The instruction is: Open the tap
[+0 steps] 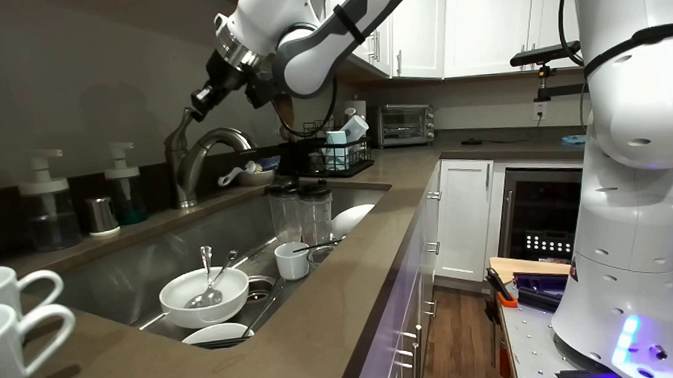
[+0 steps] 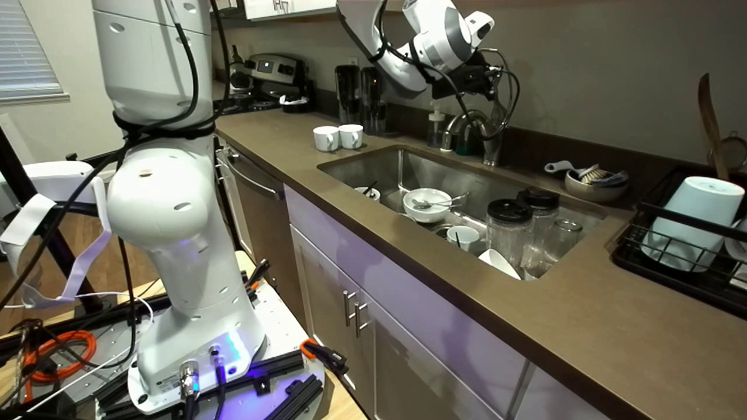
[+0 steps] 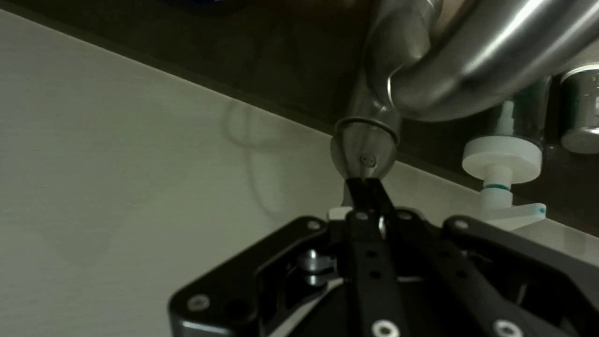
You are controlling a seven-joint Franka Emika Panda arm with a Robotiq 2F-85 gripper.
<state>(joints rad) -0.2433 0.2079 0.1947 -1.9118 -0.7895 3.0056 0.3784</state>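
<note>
The tap is brushed steel with an arched spout, and it stands at the back rim of the sink. It also shows in an exterior view, partly behind cables. Its handle rises to a thin upright lever. My gripper is at the top of the lever, touching or very close to it. In the wrist view the fingertips are together in front of the handle's rounded cap. A sliver of the lever shows behind the fingers at their left. I see nothing clearly held between them.
The sink holds a white bowl with spoons, cups and jars with black lids. Pump bottles stand beside the tap. A wall is close behind the handle. A dish rack and white mugs stand on the counter.
</note>
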